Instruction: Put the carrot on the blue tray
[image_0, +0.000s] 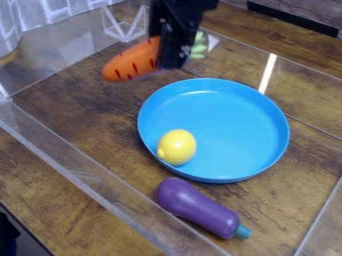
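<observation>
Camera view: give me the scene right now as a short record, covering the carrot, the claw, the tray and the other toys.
claw: closed on the toy carrot, above the table
toy carrot: held off the table, orange end toward the left of the view, green top on the right
blue tray: on the wooden table, carrot not yet on it
toy lemon: on the blue tray, near its left edge in the view
toy eggplant: on the table outside the tray, at the bottom of the view
</observation>
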